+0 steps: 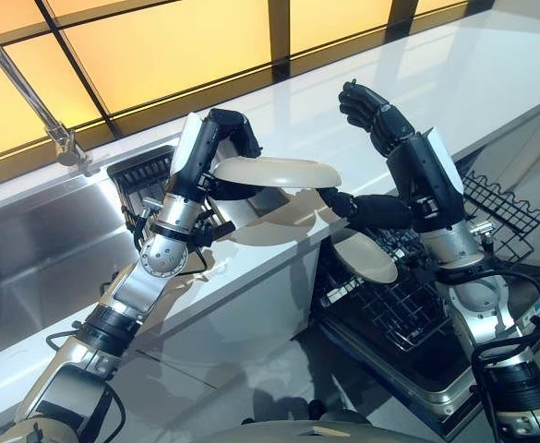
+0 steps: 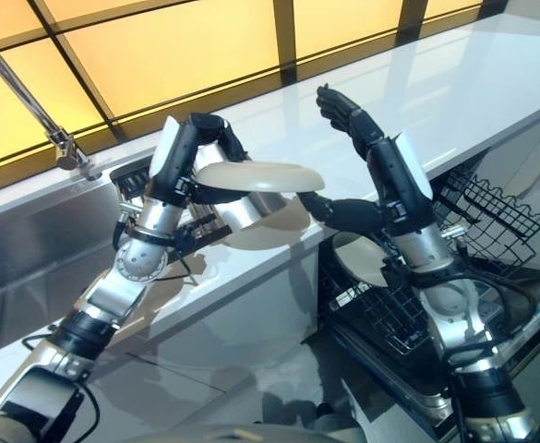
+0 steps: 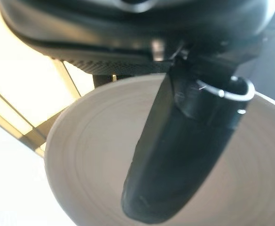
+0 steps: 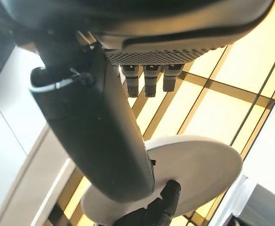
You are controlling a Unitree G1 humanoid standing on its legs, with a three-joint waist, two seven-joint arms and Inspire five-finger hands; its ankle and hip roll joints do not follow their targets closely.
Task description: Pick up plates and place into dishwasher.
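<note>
A faucet (image 1: 30, 97) arches over the steel sink (image 1: 30, 268) beside the white countertop (image 1: 417, 88).

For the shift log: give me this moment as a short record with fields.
held item: round cream ceramic plate, steeply tilted above the white counter
left hand: curled round the plate's rim
right hand: raised, fingers relaxed, holding nothing
dishwasher rack: pulled out, another cream plate standing in it
sink: at left

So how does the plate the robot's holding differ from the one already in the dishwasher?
The held plate is pinched by the left hand above the counter, steeply tilted; the racked plate sits tilted in the dishwasher rack, touched by no hand. Both are round and off-white.
</note>
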